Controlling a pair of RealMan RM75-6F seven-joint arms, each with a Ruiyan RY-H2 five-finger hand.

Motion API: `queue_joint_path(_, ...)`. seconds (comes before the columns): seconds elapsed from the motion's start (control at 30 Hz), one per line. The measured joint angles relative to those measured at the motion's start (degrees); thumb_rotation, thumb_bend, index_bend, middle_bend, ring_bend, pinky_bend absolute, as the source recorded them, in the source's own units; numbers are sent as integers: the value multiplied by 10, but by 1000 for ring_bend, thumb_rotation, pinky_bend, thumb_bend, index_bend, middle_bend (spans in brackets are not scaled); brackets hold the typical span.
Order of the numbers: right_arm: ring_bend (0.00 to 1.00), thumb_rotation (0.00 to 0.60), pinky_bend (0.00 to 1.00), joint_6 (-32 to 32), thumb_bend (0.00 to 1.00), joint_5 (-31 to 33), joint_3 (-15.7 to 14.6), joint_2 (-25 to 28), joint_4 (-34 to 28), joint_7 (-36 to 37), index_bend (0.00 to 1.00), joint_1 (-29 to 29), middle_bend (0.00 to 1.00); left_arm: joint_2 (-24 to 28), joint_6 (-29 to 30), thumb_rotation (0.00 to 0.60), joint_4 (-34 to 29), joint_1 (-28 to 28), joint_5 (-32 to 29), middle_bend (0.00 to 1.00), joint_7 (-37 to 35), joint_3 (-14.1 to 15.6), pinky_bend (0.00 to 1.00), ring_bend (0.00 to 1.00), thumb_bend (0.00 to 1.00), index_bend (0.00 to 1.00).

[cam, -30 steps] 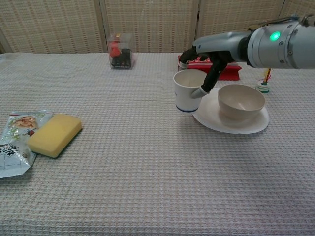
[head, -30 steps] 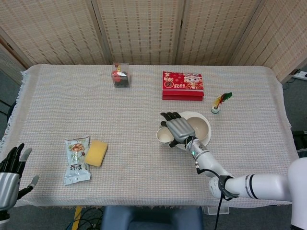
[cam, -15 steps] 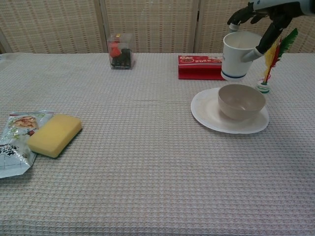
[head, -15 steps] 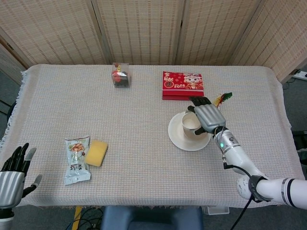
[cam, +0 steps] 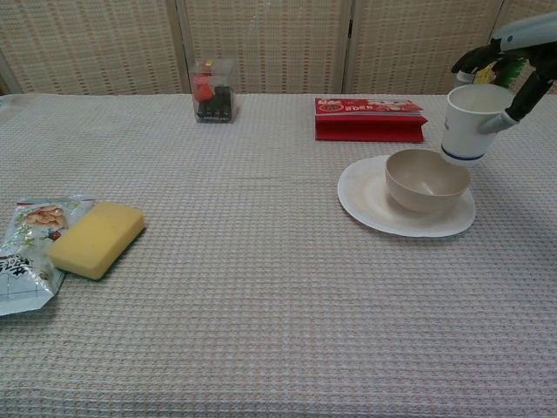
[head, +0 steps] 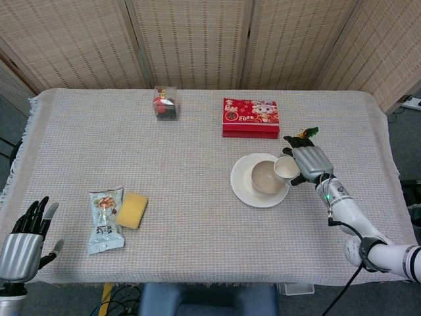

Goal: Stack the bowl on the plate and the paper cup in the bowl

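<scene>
A beige bowl [head: 265,177] [cam: 426,178] sits on the white plate [head: 244,187] [cam: 364,193] at the table's right middle. My right hand [head: 312,163] [cam: 522,65] holds the white paper cup [head: 287,169] [cam: 471,124] upright in the air, just above the bowl's right rim. The cup has a blue band near its base and its mouth faces up. My left hand [head: 25,240] hangs off the table's front left corner, fingers spread, holding nothing; the chest view does not show it.
A red box [head: 250,117] [cam: 370,119] lies behind the plate, and a small feathered toy [head: 304,136] stands just behind my right hand. A clear box [head: 166,103] [cam: 211,90] is at the back. A yellow sponge [head: 132,209] [cam: 96,238] and snack packet [head: 105,220] [cam: 26,249] lie front left.
My right hand has carried the cup from the plate's left side up and across, and now holds it lower at the bowl's right rim. The left hand shifted slightly.
</scene>
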Motion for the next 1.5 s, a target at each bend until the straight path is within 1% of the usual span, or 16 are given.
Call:
queue_joint_path(0.2, 0, 600, 0, -21, 261, -19, 5, -33, 34, 18, 380, -6, 28, 3, 4, 600, 0, 2, -1, 0, -5, 0, 259, 0, 314, 0)
queue_joint_path(0.43, 0, 600, 0, -29, 261, -28, 7, -59, 55, 22, 380, -8, 28, 5, 9, 600, -1, 3, 2, 0, -8, 1, 259, 0, 314, 0)
queue_joint_path(1.0, 0, 600, 0, -39, 257, -28, 12, -121, 119, 18, 380, -4, 29, 8, 9, 600, -1, 3, 1, 0, -12, 2, 259, 0, 315, 0)
queue_joint_path(1.3, 0, 600, 0, -44, 255, -26, 15, -142, 145, 16, 376, -2, 29, 9, 10, 600, -1, 4, 1, 0, -14, 3, 259, 0, 314, 0)
queue_joint_path(1.4, 0, 600, 0, -50, 239, -22, 13, -145, 151, 11, 307, -1, 24, 9, 11, 600, -2, 4, 1, 0, -15, 2, 259, 0, 314, 0)
queue_joint_path(1.5, 0, 600, 0, -59, 197, -15, 11, -143, 150, 10, 155, 1, 3, 10, 12, 600, -2, 5, 1, 0, -16, 2, 259, 0, 314, 0)
